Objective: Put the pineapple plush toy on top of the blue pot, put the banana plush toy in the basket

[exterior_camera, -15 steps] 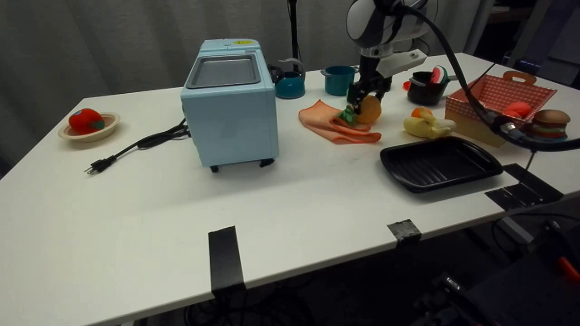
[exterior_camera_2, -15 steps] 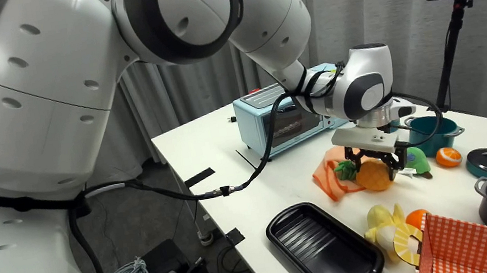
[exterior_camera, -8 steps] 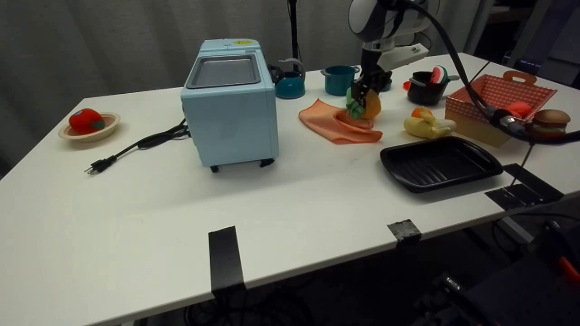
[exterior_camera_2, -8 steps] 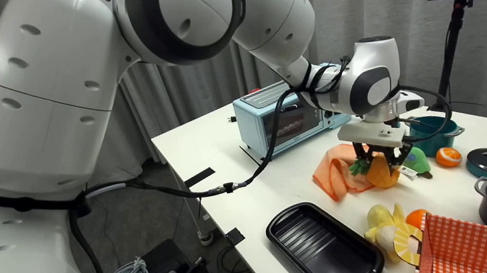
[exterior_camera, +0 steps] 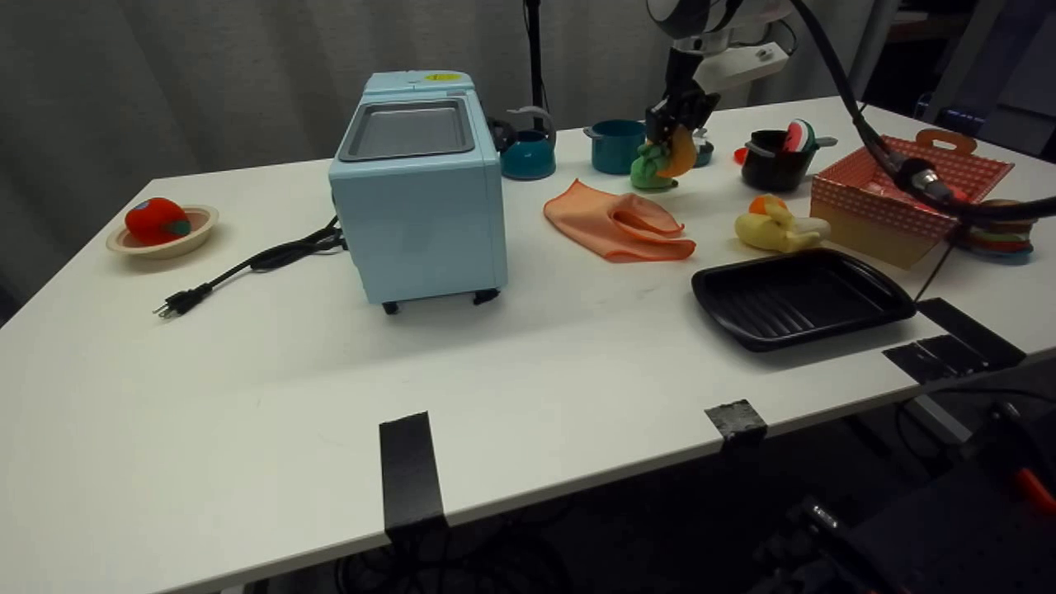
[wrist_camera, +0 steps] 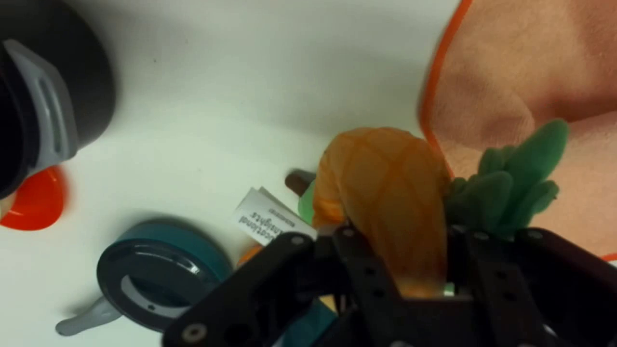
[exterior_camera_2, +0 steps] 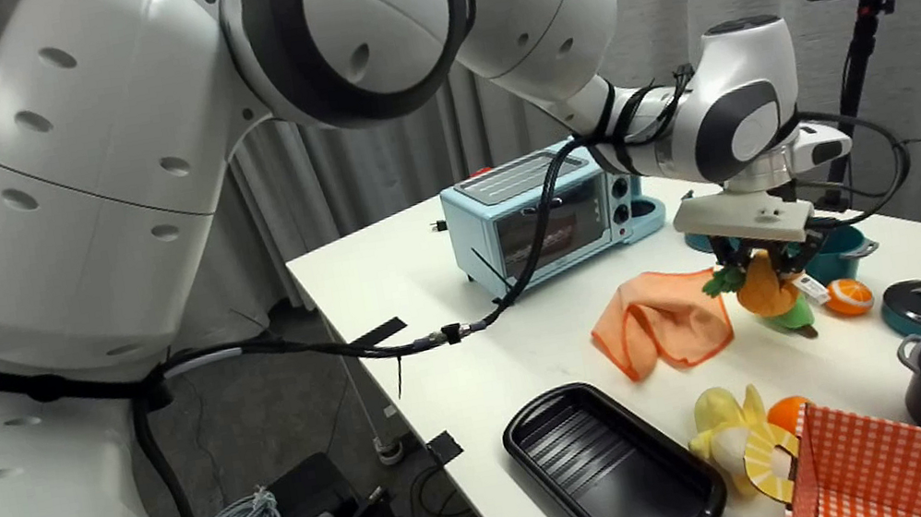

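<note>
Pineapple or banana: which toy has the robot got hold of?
The pineapple plush toy: it is clasped between the fingers, while the banana plush toy lies untouched beside the basket.

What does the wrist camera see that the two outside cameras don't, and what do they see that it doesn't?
Only the wrist view: the printed word "Insights" on a white tag, upside down in the picture; no exterior view shows it clearly enough to read.

Only the exterior views, both of them: the toaster, the black tray, the banana toy and the basket.

All share: the pineapple toy held in the end effector, the orange cloth and the black pot.
</note>
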Motion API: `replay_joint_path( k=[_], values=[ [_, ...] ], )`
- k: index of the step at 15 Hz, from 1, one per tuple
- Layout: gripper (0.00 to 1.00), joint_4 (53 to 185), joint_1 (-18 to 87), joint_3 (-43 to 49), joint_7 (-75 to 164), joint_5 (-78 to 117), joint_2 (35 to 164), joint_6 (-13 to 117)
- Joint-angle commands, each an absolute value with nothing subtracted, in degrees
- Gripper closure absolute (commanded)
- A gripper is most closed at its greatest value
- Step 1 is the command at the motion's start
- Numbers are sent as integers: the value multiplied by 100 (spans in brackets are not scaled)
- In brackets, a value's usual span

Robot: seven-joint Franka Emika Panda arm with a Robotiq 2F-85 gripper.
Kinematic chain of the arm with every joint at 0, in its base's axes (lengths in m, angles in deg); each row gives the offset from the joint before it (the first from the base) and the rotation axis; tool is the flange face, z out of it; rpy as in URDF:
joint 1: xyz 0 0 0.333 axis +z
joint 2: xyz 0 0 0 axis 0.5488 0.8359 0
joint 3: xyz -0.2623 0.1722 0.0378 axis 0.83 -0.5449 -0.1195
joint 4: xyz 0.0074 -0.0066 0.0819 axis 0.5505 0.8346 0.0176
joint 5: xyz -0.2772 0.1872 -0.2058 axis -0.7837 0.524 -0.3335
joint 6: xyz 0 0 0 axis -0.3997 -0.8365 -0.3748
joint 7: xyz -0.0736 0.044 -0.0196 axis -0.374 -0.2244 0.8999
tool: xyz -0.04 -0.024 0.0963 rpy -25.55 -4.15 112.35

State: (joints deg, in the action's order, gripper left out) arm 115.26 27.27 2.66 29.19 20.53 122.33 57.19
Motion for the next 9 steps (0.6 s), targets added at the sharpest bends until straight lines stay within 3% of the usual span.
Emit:
replay_joint_path(
  k=[1, 9],
  values=[
    [95, 10820, 2692, 203, 3248, 2117, 12608, 5822],
    [94, 9021, 2795, 272, 4019, 2109, 13678, 5808]
  ],
)
